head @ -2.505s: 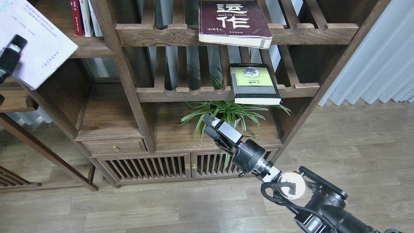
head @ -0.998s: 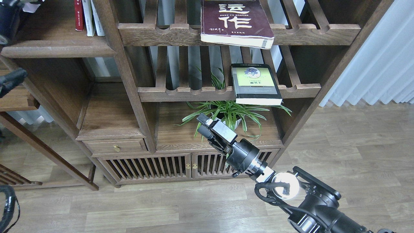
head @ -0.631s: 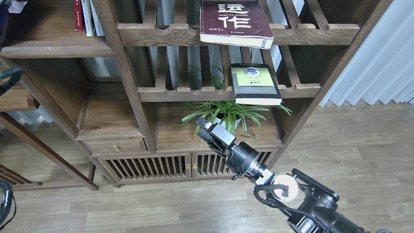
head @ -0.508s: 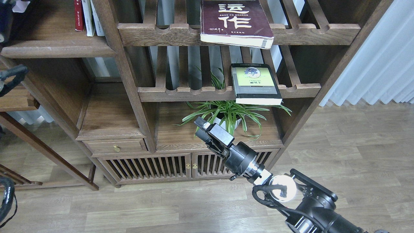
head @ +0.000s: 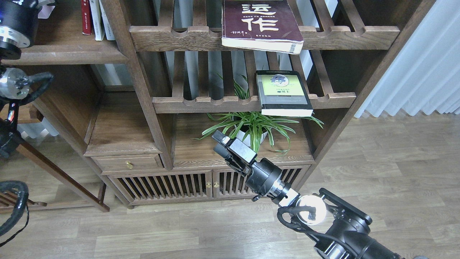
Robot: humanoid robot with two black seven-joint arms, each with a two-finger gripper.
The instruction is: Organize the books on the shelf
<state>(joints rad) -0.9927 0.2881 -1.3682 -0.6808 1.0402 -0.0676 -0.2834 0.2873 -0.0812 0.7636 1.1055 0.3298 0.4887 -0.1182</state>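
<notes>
Head view: your right arm comes in from the lower right corner and reaches up and left, wrist straight, with the right gripper point(head: 220, 139) hanging in front of the lower cabinet shelf, just left of the potted spider plant point(head: 251, 126); it's seen dark and end-on, so you cannot tell whether the fingers are apart or together, and nothing shows between them. Your left arm runs up the left edge, its round wrist housing at the top left corner over the shelf point(head: 68, 55), the solid dark plank with the rounded front edge; the left gripper itself is cut off by the frame edge. A sliver of the pale paperback point(head: 45, 9) shows just beside that wrist housing, above the plank. The maroon book point(head: 260, 25) lies flat on the upper slatted rack point(head: 172, 39), front edge overhanging the rail. The black-bordered book point(head: 284, 93) lies flat on the lower slatted rack point(head: 205, 104), also hanging over its rail. A few upright books point(head: 95, 18) stand near the front of the plank, near the post.
</notes>
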